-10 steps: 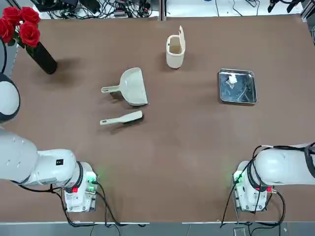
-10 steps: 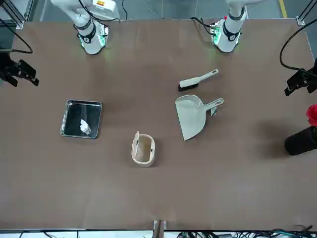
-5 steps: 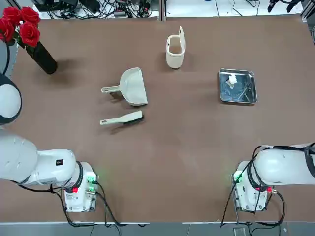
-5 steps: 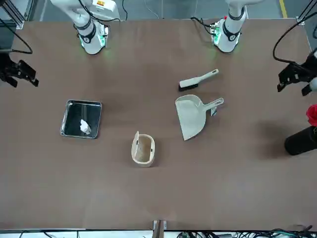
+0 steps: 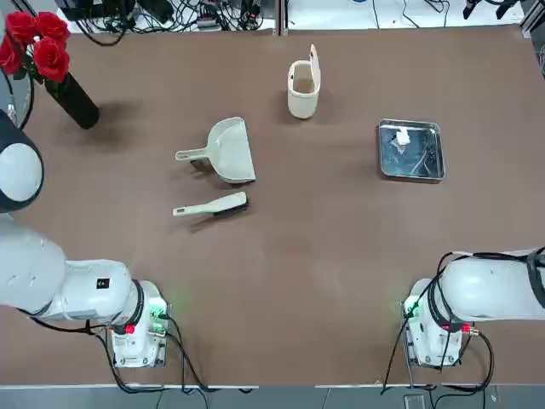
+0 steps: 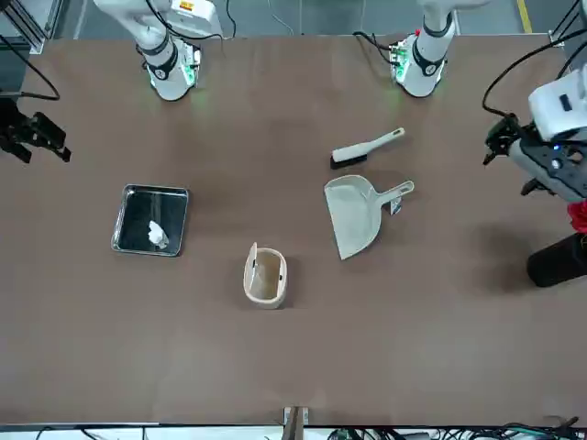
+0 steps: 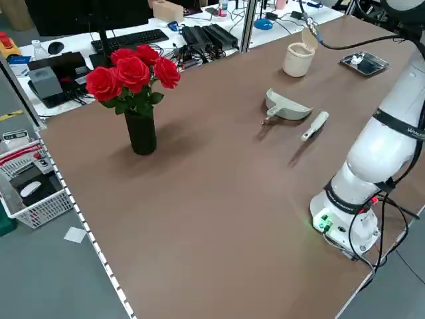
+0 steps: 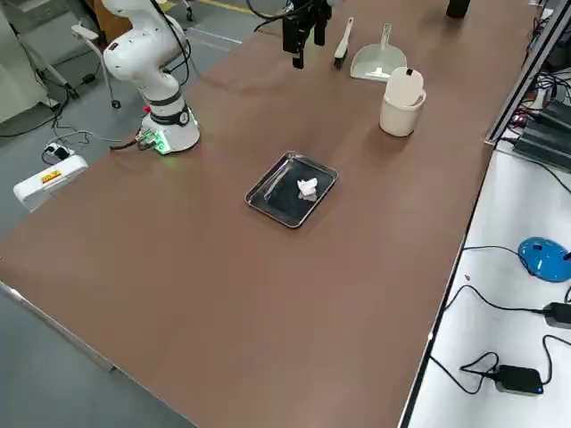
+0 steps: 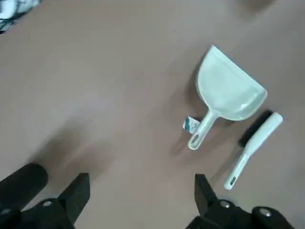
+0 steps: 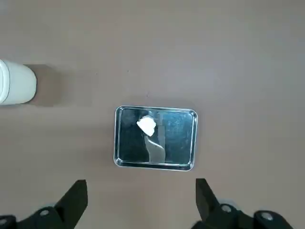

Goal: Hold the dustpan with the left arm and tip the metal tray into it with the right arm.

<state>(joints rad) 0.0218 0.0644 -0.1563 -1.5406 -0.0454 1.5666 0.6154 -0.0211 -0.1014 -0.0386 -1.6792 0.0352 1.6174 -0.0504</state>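
Top view: the dustpan (image 5: 230,151) lies flat left of centre on the brown table (image 5: 281,281), its handle pointing toward the left edge of the frame. The hand brush (image 5: 211,205) lies just below it, apart from it. The metal tray (image 5: 412,150) sits at centre right, holding a small white crumpled scrap (image 5: 403,135). The lidded bin (image 5: 303,83) stands upright at upper centre, lid raised.

Front view: my left gripper (image 6: 506,158) hangs at the right edge of the frame, above the table and well apart from the dustpan; my left wrist view shows its fingers spread wide and empty. My right gripper (image 6: 35,139) hangs at the left edge, fingers likewise wide and empty, above the tray and not touching it.

A vase of red roses (image 5: 51,66) stands at upper left in the top view.
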